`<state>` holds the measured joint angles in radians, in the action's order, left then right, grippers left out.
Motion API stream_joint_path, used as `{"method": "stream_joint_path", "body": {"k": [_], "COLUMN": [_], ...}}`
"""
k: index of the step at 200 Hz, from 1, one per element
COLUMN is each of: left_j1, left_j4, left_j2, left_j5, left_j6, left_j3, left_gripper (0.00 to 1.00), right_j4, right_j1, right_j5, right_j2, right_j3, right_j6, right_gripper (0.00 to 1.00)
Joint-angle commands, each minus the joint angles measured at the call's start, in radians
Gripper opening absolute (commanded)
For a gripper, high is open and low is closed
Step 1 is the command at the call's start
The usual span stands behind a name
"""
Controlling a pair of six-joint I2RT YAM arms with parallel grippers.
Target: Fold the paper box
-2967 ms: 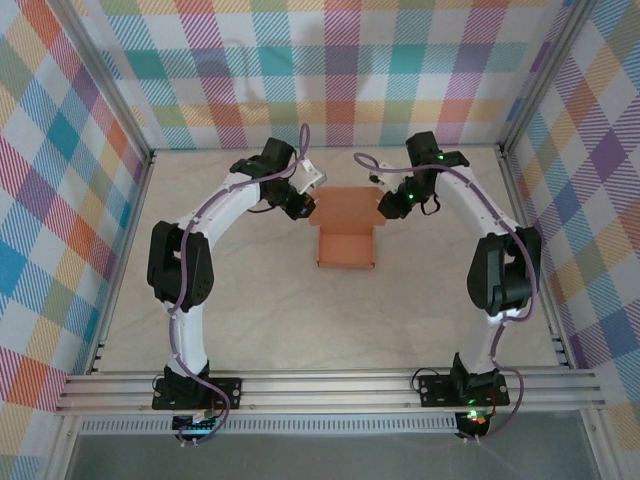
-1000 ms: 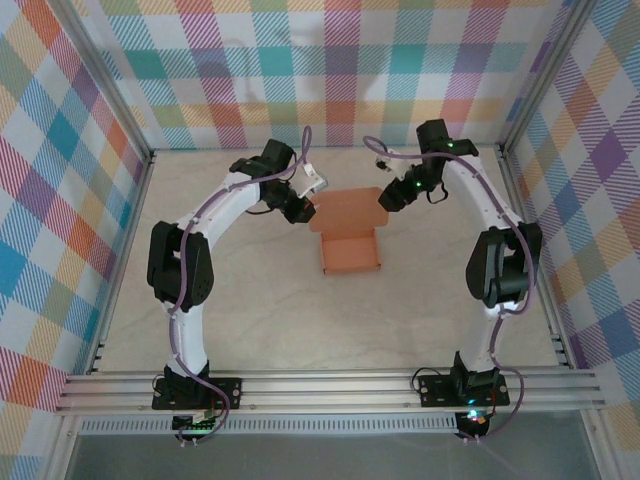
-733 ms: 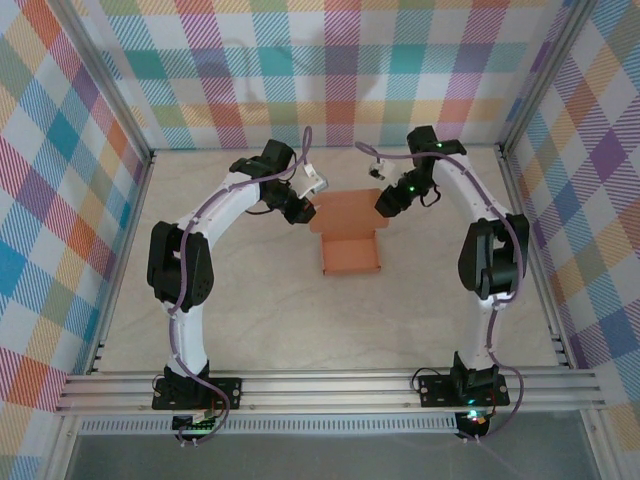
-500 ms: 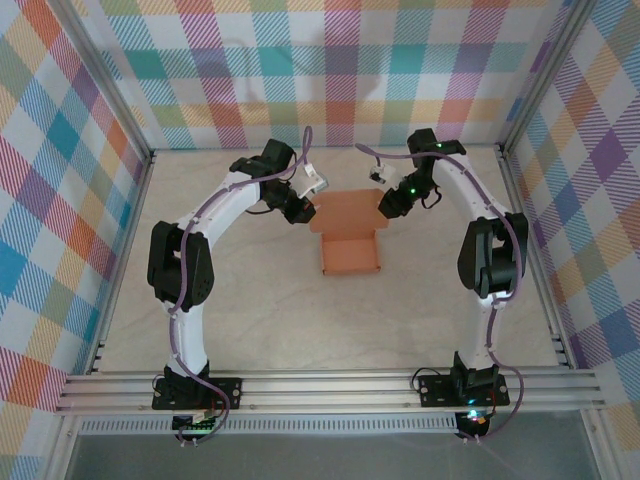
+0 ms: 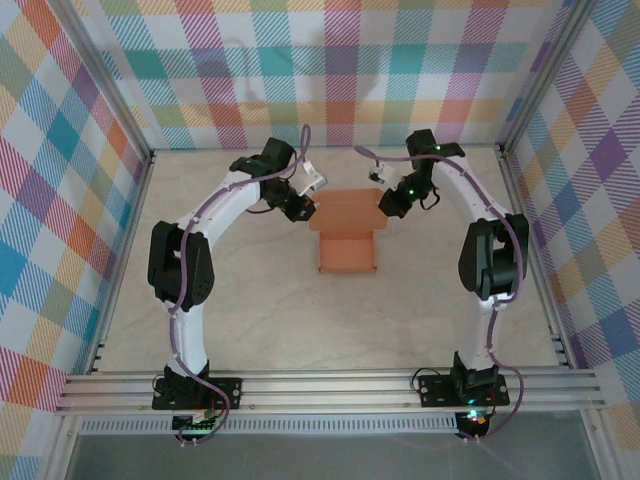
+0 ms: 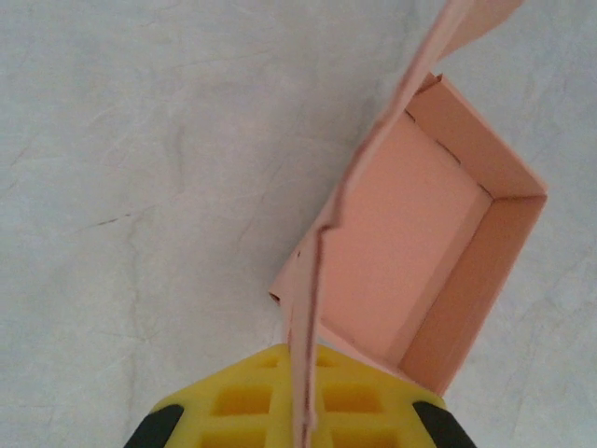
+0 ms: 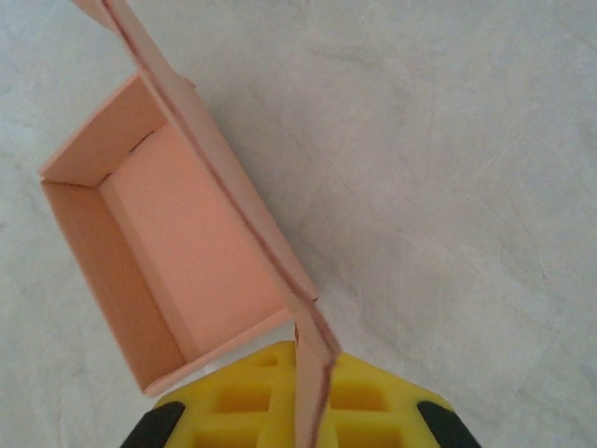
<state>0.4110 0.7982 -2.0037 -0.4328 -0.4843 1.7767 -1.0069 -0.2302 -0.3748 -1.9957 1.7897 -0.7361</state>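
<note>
Open salmon paper box (image 5: 346, 254) on pale table (image 5: 250, 300), its raised flap (image 5: 345, 208) pinched between left gripper (image 5: 304, 209) and right gripper (image 5: 387, 206), each clamped tight on one end.

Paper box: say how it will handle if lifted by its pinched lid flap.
Probably floppy: the paper box is thin card, and its lid flap looks wavy where the left gripper pinches it. Likely very light: empty, single-layer walls. It may hinge at the crease rather than rise level, since the right gripper also grips only the flap.
</note>
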Motion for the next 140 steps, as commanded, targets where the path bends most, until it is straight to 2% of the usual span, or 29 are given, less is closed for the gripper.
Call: {"method": "stream_joint_path", "body": {"k": [1,27,88,140], "left_j1": [0.017,0.042,0.177,0.234], "left_j4": [-0.105,-0.167,-0.300,-0.508], "left_j2": [0.011,0.014,0.035,0.112], "left_j5": [0.046,0.137,0.370,0.485], "left_j6": [0.121,0.252,0.459,0.597], "left_j3": [-0.038,-0.066,-0.129,-0.276], "left_gripper": [0.00,0.00,0.00,0.00], "right_j4": [0.169,0.353,0.557,0.855], "right_j1": [-0.025,-0.042,-0.136,-0.230], "right_j5": [0.076,0.208,0.459,0.593], "right_j2": [0.096,0.169,0.334,0.476], "right_j3": [-0.104,-0.224,-0.445,-0.695], "right_j6": [0.106,0.319,0.713,0.905], "right_gripper": [0.00,0.00,0.00,0.00]}}
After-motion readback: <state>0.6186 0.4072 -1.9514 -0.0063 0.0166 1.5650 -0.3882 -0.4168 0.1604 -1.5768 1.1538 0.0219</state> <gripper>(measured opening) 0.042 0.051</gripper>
